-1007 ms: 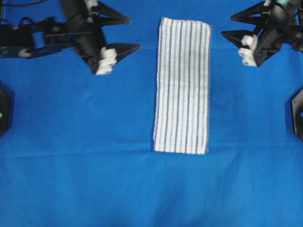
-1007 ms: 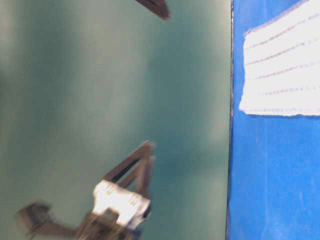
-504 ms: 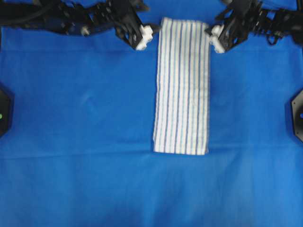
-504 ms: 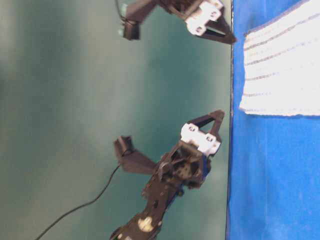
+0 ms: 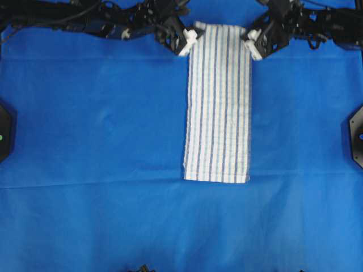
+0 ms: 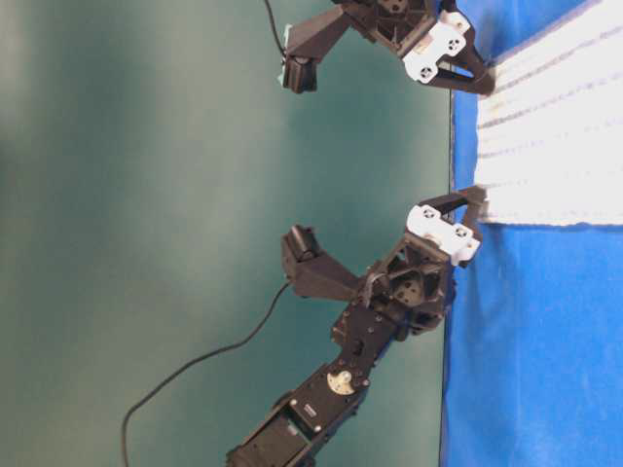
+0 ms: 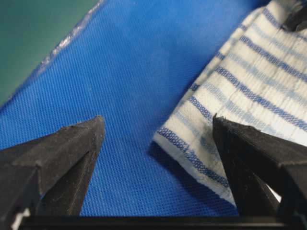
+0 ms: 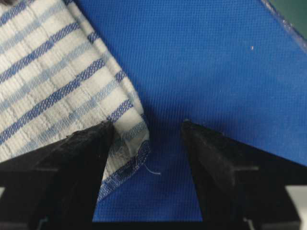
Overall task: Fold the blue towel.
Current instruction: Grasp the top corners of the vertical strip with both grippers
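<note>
I have the left gripper [image 5: 190, 41] at the upper centre of the overhead frame with its jaws spread wide and nothing between them; in the left wrist view the towel's corner lies in the gap, nearer the finger at the right of the frame, with bare covering under the other. The right gripper [image 5: 249, 44] is also spread wide and empty, and in its wrist view the finger at the left of the frame sits over the frayed corner while the other stands on bare cloth. Both sit at the top two corners of the blue-striped white towel [image 5: 218, 102], which lies flat as a long narrow strip down the middle of the overhead frame, on the blue table covering [image 5: 91, 141]. My judgement of the risks: each set of jaws straddles the towel edge and the covering together, so closing now could pinch the covering along with the towel and drag or wrinkle it when lifted. The strip looks already doubled, so a shallow bite may catch only the top layer and let the fold open. The right corner is frayed with a loose thread, and a grip on that tip alone could slip. If one gripper seats before the other, the lift would skew the strip and the next fold would land crooked. I can read no brand, label or writing on the towel, the covering or the arms in any view.
</note>
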### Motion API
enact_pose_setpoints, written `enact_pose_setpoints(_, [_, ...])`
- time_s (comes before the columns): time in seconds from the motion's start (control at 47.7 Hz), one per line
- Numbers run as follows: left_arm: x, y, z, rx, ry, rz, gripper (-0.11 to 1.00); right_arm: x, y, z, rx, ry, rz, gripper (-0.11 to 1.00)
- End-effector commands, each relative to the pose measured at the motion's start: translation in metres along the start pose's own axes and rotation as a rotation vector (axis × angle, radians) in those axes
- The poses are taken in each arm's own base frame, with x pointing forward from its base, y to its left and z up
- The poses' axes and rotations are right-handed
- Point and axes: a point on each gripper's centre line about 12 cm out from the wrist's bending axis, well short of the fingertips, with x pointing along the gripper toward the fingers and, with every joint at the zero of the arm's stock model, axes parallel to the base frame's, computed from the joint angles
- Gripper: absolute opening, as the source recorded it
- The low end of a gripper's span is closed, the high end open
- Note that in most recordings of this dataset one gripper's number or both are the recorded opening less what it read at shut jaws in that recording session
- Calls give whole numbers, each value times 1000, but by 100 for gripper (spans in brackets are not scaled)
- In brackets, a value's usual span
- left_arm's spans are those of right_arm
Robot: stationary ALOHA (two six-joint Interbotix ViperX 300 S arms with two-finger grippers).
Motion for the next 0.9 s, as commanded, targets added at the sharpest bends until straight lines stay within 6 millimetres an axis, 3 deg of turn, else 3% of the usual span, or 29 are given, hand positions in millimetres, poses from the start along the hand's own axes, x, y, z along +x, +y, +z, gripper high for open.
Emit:
enact_pose_setpoints(0.0, [-4,0,18,-6,-35,0,87,-1,-1,6,-2,-19,1,63])
enact_pose_setpoints(0.084, [-4,0,14,-4,-3,0,80,-1,4,4,-12,-11,7,61])
enact_pose_setpoints(0.168, [-4,-1,9,-3,25,0,62,-1,11,1,-28,-4,21,53])
enact_pose_setpoints(0.336, [-5,-4,9,6,25,-7,16,-1,22,0,-51,-3,40,11])
enact_pose_setpoints(0.399, [-5,-8,9,9,25,-12,4,-1,22,0,-49,-1,40,9])
enact_pose_setpoints(0.608, [-7,-9,10,14,33,-15,3,-2,22,4,-48,-11,39,9])
enact_pose_setpoints(0.881, [-24,-8,35,17,-15,-14,3,-24,19,18,-44,-38,11,9])
